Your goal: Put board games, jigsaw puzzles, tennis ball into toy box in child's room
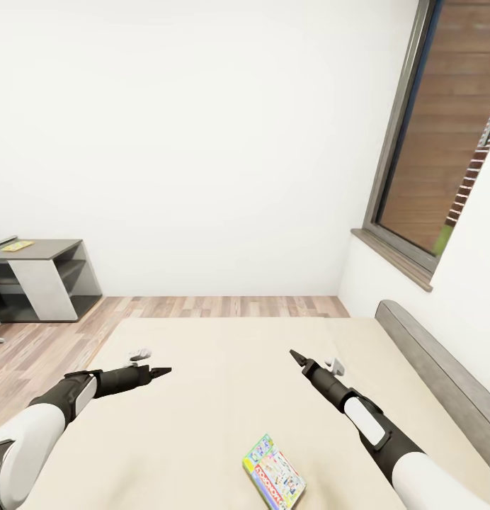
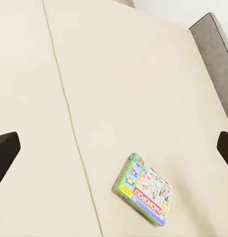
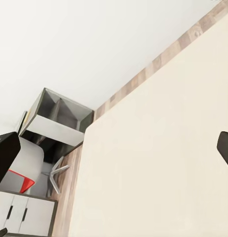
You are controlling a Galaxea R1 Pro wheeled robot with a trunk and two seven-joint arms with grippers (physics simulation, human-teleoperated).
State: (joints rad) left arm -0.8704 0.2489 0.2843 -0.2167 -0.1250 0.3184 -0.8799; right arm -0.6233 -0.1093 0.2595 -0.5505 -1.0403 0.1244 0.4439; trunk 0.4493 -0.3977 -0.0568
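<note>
Monopoly board game (image 1: pixel 274 472) lies flat on the bed (image 1: pixel 202 397), nearest the robot. It looks light, stiff and slick-faced; pinch across a short edge. Left end effector (image 1: pixel 160 371) and right end effector (image 1: pixel 296 356) hover empty, probably open.

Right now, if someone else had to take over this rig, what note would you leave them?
Left end effector: open, empty, hovering over the beige mattress of the bed.
Right end effector: open, empty, also above the mattress.
The flat white-green Monopoly board game box lies on the mattress near the robot, between the arms and closer to the right one.
Nothing is held, so that box is not yet picked up.
A flat yellow item lies on the dark grey cabinet at far left; too small to identify.
Left to do: grasp the Monopoly box and carry it to the toy box.
</note>
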